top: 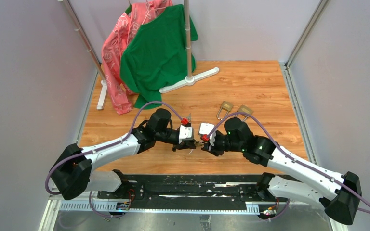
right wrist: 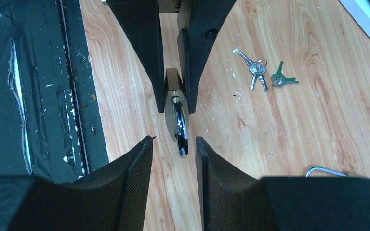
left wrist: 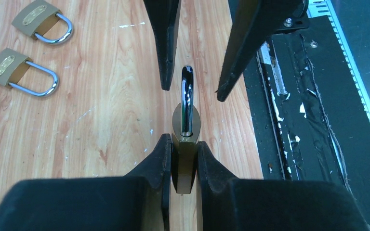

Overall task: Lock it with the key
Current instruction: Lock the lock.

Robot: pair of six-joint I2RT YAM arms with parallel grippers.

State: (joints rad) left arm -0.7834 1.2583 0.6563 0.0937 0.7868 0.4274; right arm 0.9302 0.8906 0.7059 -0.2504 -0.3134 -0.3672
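Meeting tips, top view: the left gripper (top: 187, 146) and the right gripper (top: 205, 144) point tip to tip low over the wooden table (top: 260, 82); what sits between them is too small to make out.
Beyond the fingers, top view: two loose padlocks (top: 225, 108) lie on the wood past the right gripper, well apart from its tips.
Left fingers, left wrist view: the fingers (left wrist: 159, 159) are closed tight on the brass body of the held padlock (left wrist: 184, 163), one pad on each flat face.
Shackle, left wrist view: the shackle (left wrist: 187, 89) juts straight out past those fingertips and ends between the right gripper's two tips, with a gap on each side; seen edge-on, locked or unlocked cannot be told.
Right fingers, right wrist view: the fingers (right wrist: 135, 163) stand partly open and grip nothing; the shackle's bend sits in the gap between them, apparently touching neither pad.
Key, right wrist view: the key (right wrist: 255, 70), a silvery cluster, lies flat on the wood to the right of the left gripper's fingers, well apart from both grippers and from the held padlock.
Beside it, right wrist view: a green key (right wrist: 282, 79) lies just next to the cluster.
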